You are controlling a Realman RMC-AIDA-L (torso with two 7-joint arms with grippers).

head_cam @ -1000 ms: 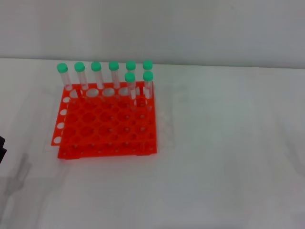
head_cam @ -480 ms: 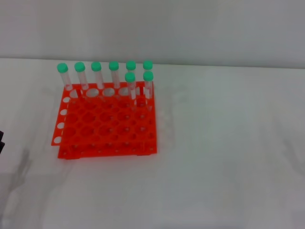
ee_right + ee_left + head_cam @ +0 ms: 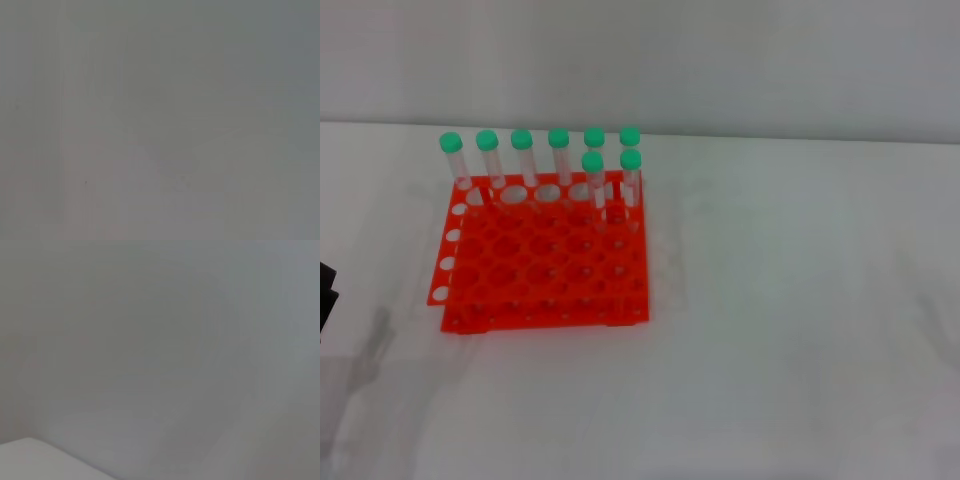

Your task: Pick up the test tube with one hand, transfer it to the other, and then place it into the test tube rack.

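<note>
Head view: eight tubes in the rack, arms nearly out of sight

Head view shows the test tube rack (image 3: 545, 255), bright orange-red, sitting on the white table (image 3: 800, 300) in the left half of the scene. Eight green-capped tubes stand upright in its holes, all along the rack's far side. Six form the back row, from the far-left corner tube (image 3: 453, 160) across to the far-right corner tube (image 3: 631, 145). Two more stand one row nearer, at the rack's right end: the second-row left tube (image 3: 593, 185) and the second-row right tube (image 3: 631, 180), side by side and just in front of the last two of the back row. Which of the eight is the test tube of the task I cannot tell, since they all look alike. The remaining holes toward the near edge of the rack hold nothing.

Well to the left of the rack, level with its near edge, a small black piece of the left gripper (image 3: 326, 290) pokes in at the border of the picture. Too little of it shows to say whether its fingers are spread or closed, or whether it holds anything. The right gripper does not show anywhere.

Both wrist views give only plain grey wall, with a pale corner of table surface (image 3: 30, 460) in the left one.
</note>
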